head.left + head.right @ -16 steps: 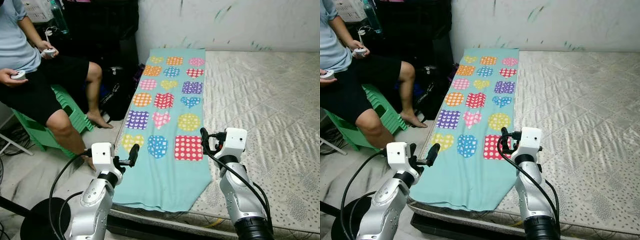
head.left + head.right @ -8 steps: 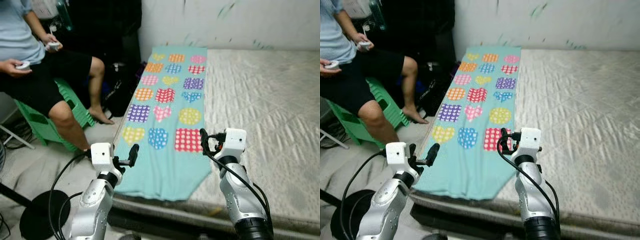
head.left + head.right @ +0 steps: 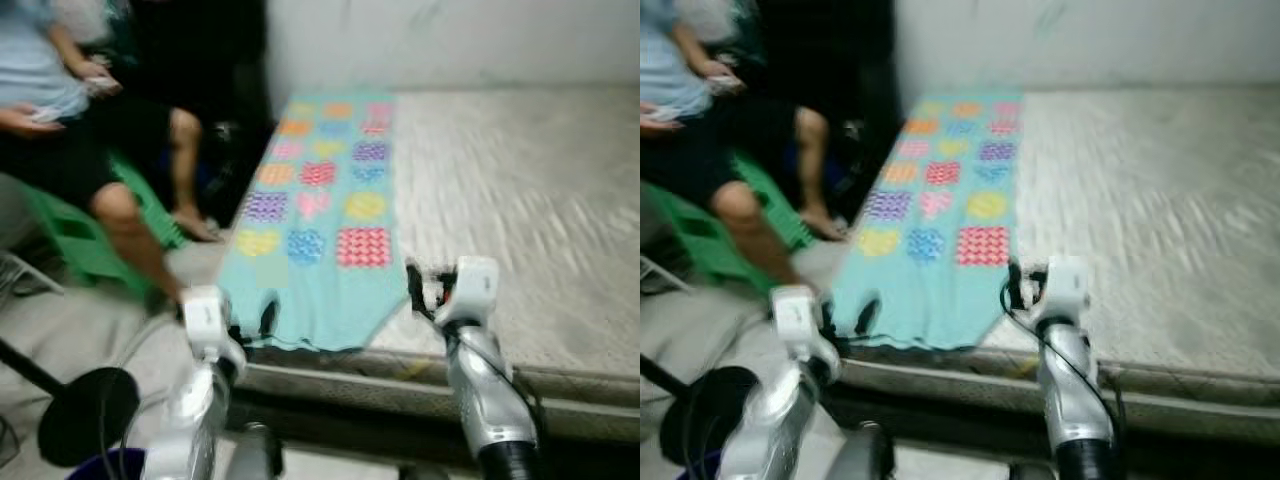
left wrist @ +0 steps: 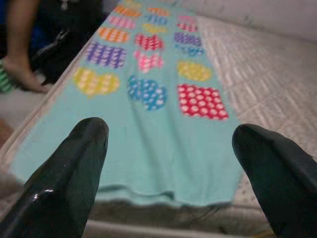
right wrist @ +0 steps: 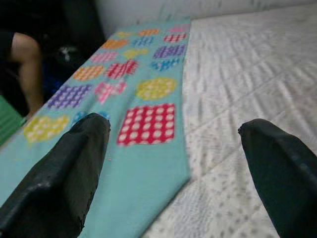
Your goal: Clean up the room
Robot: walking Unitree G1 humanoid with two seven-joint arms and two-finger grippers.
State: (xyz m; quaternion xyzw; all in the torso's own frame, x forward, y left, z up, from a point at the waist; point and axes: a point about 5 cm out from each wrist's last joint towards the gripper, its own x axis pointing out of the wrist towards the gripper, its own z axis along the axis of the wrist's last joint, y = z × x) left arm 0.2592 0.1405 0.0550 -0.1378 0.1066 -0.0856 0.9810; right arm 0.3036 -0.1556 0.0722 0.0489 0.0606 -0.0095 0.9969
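Left gripper (image 4: 168, 163): fingers spread wide apart, nothing between them. It is held in the air in front of the near edge of the mattress, facing the near end of the cloth.

Right gripper (image 5: 173, 163): fingers likewise wide apart and holding nothing. It hangs above the near part of the mattress, just beside the cloth's right edge.

Cloth (image 3: 318, 240): a long turquoise sheet printed with coloured hearts and squares in spots and checks. It lies flat along the left edge of the mattress, running from the near edge up to the wall. Its near end drapes slightly over the near edge, with an uneven hem.

Mattress (image 3: 520, 210): pale quilted surface, bare to the right of the cloth. A darker base shows beneath its near edge.

Wall (image 3: 450, 40): whitish, behind the far edge of the mattress.

Person (image 3: 60, 130): seated to the left of the mattress on a green stool (image 3: 75, 235), in a light blue top and dark shorts, bare foot on the floor. Each hand holds a small pale item; what these are cannot be made out.

Floor, left foreground: a round black base (image 3: 85, 415) beside the left arm.

Containers: a purple bin's rim shows at the bottom left, beside the left arm; both eye views are blurred.
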